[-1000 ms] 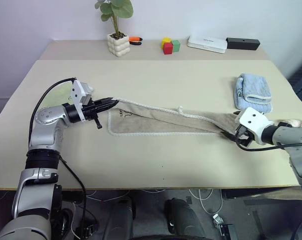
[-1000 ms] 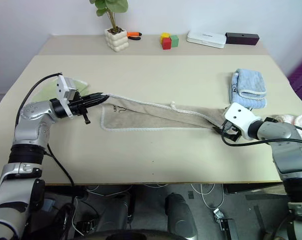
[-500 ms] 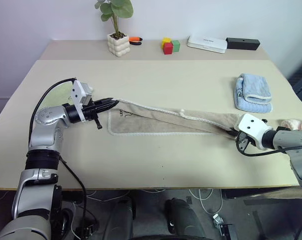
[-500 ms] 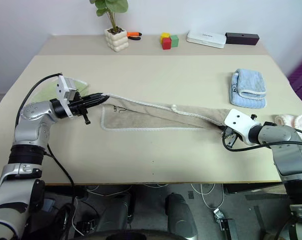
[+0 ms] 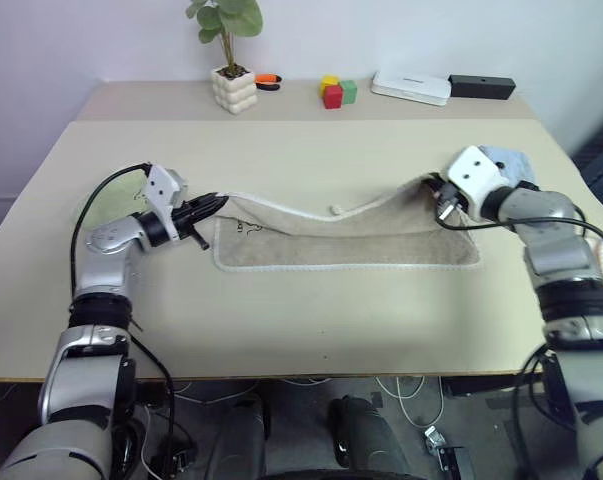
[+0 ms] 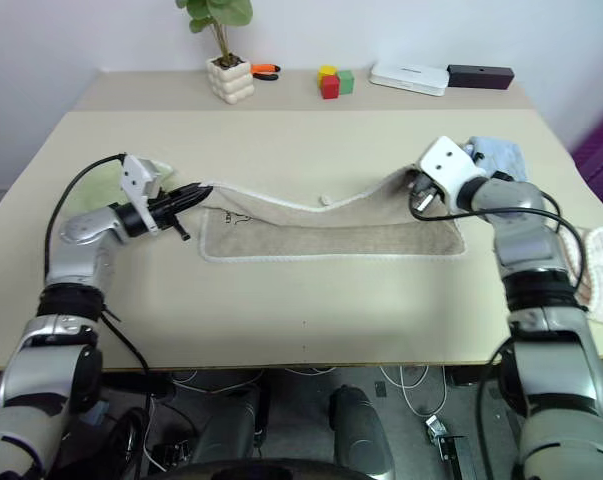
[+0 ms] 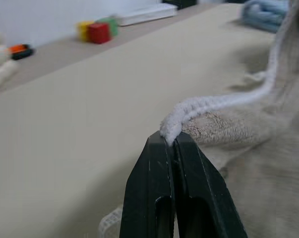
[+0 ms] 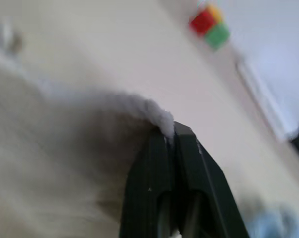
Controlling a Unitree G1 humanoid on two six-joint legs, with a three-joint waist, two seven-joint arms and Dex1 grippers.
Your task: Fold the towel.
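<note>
- The towel [image 5: 346,240] stretches across the middle of the table [image 5: 311,310]; its near edge lies flat while its far, corded edge is lifted at both ends and sags between them.
- The left gripper [image 5: 217,203], fingers pressed together, pinches the towel's far-left corner; the left wrist view shows the whitish hem caught at the fingertips [image 7: 170,141].
- The left arm reaches in from the left with its elbow bent, the gripper about level and pointing right.
- The right gripper [image 5: 431,185] is clamped on the far-right corner, held well above the table.
- The right forearm angles in from the right edge, pointing left.
- A blue towel [image 5: 509,160] lies just behind the right wrist.
- A plant [image 5: 231,60], blocks [image 5: 337,91] and a white box [image 5: 411,87] line the far side.
</note>
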